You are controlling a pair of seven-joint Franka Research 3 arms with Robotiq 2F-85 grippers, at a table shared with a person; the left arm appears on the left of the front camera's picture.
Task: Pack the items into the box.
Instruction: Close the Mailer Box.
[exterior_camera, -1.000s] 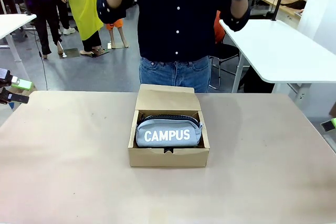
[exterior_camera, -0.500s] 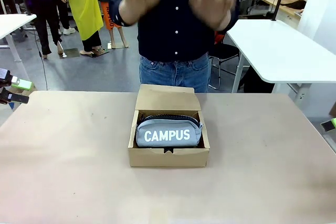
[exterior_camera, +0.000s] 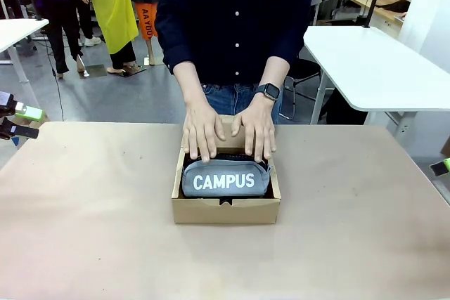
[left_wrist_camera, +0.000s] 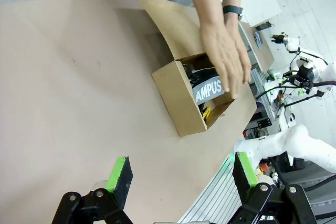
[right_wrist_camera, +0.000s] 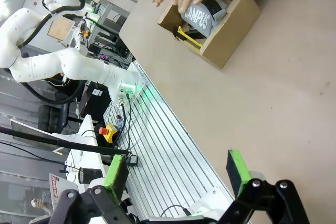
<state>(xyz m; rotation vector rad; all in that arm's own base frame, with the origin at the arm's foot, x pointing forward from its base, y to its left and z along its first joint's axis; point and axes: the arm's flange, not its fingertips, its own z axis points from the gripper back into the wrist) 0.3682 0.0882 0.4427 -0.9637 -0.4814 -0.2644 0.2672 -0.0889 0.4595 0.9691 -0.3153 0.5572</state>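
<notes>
The left jaws stand released and wide apart, their green pads (left_wrist_camera: 116,171) holding nothing, with only bare worktop (left_wrist_camera: 79,87) and the slatted metal frame beyond its edge showing between them. The cardboard box (left_wrist_camera: 178,95) sits well ahead of them, a little to the side of their gap as that wrist view looks, with its flap lid (left_wrist_camera: 176,22) standing open on the side farthest from them.

The right jaws are released too, and nothing is between their pads (right_wrist_camera: 236,169). They hang off the edge of the worktop, so the box is far ahead of them.

A grey-blue pouch (exterior_camera: 225,180) lettered "CAMPUS" lies inside the box. A yellow-and-black knife (right_wrist_camera: 188,35) is tucked between the pouch and the box wall that faces the jaws.

On the far side of the box from both jaws a person leans in. One hand (exterior_camera: 202,131) and the other hand (exterior_camera: 254,130) are palm-down over the box's back edge, with the fingertips resting on top of the pouch.
</notes>
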